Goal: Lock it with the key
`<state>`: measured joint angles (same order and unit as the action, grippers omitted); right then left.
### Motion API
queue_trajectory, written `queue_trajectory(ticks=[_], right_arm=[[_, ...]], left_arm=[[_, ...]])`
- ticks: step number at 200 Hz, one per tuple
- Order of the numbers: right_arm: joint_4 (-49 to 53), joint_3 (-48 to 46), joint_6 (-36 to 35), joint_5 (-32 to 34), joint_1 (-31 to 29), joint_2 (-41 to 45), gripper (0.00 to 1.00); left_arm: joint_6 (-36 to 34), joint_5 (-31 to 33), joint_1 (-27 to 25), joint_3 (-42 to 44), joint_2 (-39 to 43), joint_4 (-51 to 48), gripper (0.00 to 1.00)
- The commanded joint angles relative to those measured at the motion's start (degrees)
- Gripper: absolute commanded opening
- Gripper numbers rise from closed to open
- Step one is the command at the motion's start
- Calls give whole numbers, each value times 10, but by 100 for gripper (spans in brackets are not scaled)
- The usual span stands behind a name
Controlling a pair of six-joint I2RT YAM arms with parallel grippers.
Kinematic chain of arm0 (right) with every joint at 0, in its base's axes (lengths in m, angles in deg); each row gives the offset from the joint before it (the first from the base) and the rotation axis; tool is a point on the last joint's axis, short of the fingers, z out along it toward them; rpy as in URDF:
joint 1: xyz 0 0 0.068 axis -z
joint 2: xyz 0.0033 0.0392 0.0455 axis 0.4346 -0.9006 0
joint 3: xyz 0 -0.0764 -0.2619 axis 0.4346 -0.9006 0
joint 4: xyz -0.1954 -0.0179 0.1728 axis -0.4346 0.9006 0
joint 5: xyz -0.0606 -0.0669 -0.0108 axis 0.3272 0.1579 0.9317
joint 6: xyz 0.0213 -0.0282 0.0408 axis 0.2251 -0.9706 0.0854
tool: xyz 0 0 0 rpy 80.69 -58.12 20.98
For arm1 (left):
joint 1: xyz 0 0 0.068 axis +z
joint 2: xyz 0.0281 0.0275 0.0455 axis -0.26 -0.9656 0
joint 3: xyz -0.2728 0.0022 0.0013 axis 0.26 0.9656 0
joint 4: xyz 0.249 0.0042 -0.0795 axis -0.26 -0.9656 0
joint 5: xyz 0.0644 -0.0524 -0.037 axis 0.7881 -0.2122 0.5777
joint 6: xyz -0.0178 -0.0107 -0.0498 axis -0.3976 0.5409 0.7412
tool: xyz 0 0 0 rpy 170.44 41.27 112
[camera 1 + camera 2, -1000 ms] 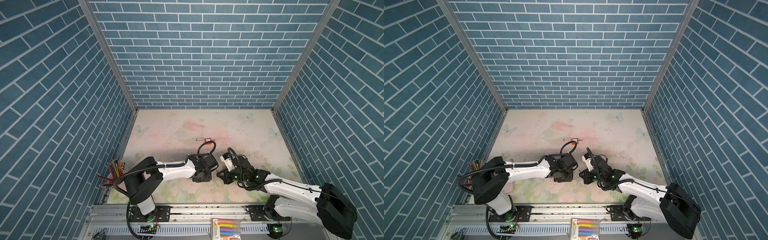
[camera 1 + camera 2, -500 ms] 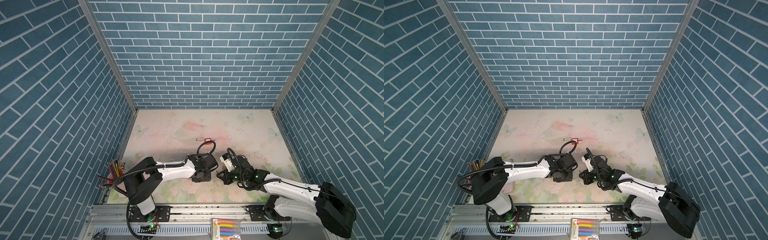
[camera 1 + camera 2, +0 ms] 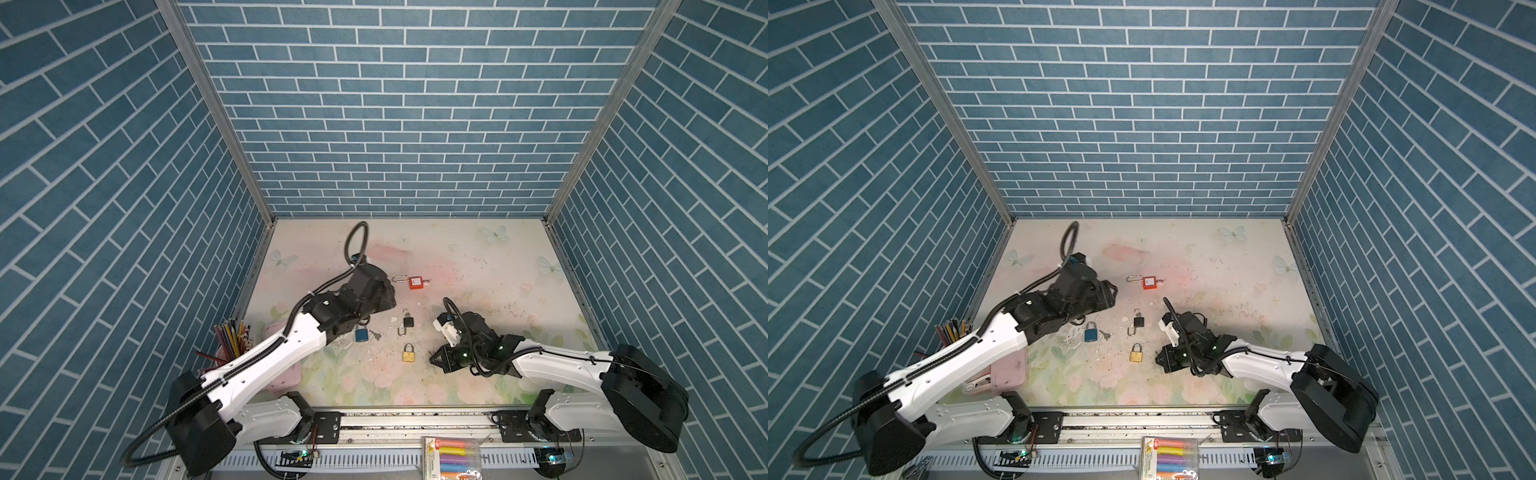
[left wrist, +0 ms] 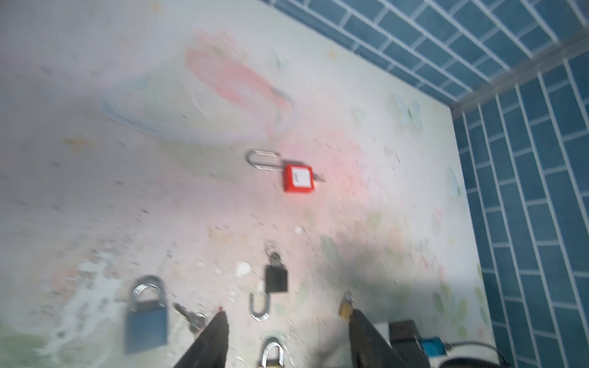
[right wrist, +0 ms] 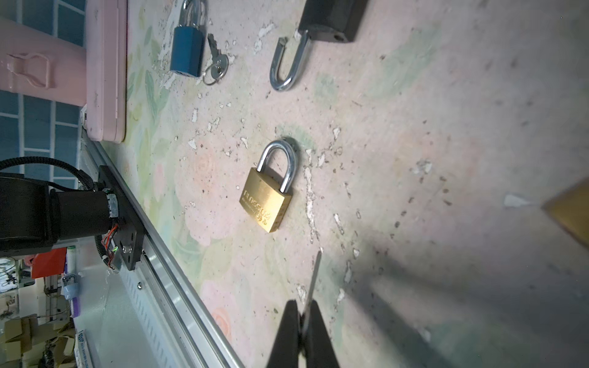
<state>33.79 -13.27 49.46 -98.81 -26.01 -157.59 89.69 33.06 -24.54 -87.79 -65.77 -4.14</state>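
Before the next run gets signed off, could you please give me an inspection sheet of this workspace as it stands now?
Surface: floral table, worn and flecked with white chips.
Job's things: red padlock; black padlock with open shackle; blue padlock shut, a loose key beside it; brass padlock shut.
Clutter: pink case, pencil cup, marker box at the front rail.
Pincers: left pincer open; right pincer shut on a thin key.
Cables: black conduit loops above the left arm; a cable arcs over the right wrist.
Surroundings: blue brick walls on three sides.
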Motion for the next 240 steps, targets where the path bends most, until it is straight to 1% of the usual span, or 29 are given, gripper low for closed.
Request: queue_trajectory(ticks=[1,18,41,63,106,140,187,220,240], right_arm=[[1,30,19,-18,-5,-27,0],[-2,39,24,-17,-5,-47,0],[-7,48,28,-16,-6,-68,0],[-9,56,29,-16,-6,-86,0],[0,75,23,-22,-8,-113,0],[10,89,14,-24,-8,-132,6],[11,104,11,-25,-10,-152,16],[18,112,11,-17,-13,-153,25],[20,117,10,-17,-13,-155,27]], left_arm=[[-52,-27,60,44,38,29,73],[-71,-34,91,54,56,41,75],[-86,-43,110,66,65,56,77],[-96,-42,116,88,78,78,77],[-97,-6,116,135,133,122,77],[-98,2,117,140,142,122,76],[-106,-3,116,142,138,122,76],[-106,-7,116,142,133,119,77],[-107,-10,116,141,130,121,77]])
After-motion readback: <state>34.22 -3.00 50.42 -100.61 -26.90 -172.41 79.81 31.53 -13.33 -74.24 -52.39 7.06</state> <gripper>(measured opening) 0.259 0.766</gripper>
